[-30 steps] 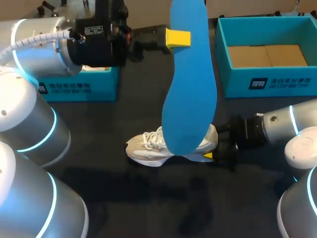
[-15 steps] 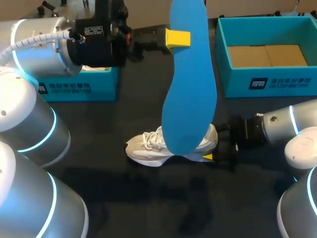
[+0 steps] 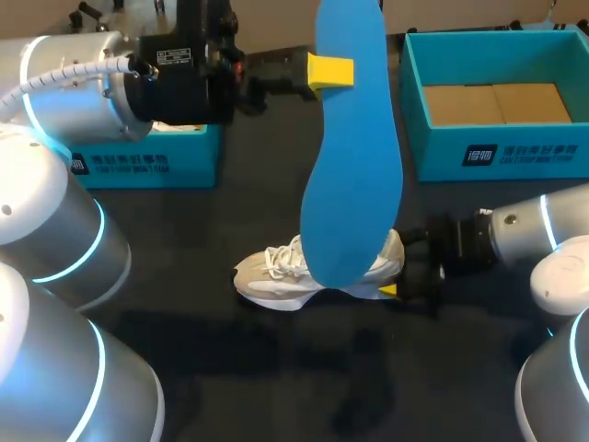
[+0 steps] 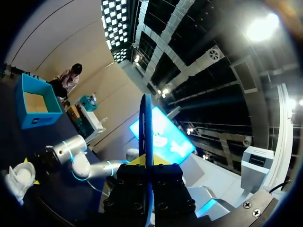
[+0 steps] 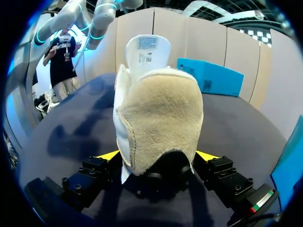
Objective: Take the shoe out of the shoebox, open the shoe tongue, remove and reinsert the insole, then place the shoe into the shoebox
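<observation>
Your left fingers (image 3: 331,71) grip the insole (image 3: 352,166), its long axis pointing down toward the shoe (image 3: 276,273). Your right fingers (image 5: 108,155) clamp the shoe's heel (toe pointing away).

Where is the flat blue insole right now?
Head view, centre: the flat blue insole hangs from the left gripper, over the white lace-up shoe in the right gripper.

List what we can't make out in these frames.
1. Head view: the insole covers the middle of the shoe, so its opening and tongue are hidden there.
2. Right wrist view: the shoe's heel fills the view, so the toe and laces behind it are hidden.
3. Head view: my left arm hides most of the left box, so its contents are unseen.
</observation>
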Controlling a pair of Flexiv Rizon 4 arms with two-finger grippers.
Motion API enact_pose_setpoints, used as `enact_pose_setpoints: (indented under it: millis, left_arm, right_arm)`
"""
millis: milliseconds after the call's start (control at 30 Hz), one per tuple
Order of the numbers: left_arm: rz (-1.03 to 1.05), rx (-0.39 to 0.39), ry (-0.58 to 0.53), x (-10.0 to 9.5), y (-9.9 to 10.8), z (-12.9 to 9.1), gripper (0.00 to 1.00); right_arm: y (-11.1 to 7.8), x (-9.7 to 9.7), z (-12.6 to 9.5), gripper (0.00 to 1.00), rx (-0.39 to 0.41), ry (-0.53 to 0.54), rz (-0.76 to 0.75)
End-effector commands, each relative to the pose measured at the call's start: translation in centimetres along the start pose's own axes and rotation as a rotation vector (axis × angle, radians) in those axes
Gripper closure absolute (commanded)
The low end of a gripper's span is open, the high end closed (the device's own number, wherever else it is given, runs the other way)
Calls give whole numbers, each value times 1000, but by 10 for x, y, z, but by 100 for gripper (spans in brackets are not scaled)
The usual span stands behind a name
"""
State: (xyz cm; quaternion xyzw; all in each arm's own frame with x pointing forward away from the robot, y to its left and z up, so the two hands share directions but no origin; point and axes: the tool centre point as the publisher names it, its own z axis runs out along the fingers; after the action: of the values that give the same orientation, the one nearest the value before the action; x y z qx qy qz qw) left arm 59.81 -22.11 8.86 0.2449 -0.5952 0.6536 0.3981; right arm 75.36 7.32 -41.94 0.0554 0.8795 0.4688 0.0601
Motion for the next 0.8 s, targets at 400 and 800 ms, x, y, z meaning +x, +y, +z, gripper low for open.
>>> enact_pose_setpoints:
  millis: [400,800]
  left_arm:
    - [1,1,0,-1,0,1,100]
    - [1,1,0,-1,0,1,100]
  right_arm:
    - [17,10,-28,0,192,-9,38]
    - [34,11,-44,0,340,4,37]
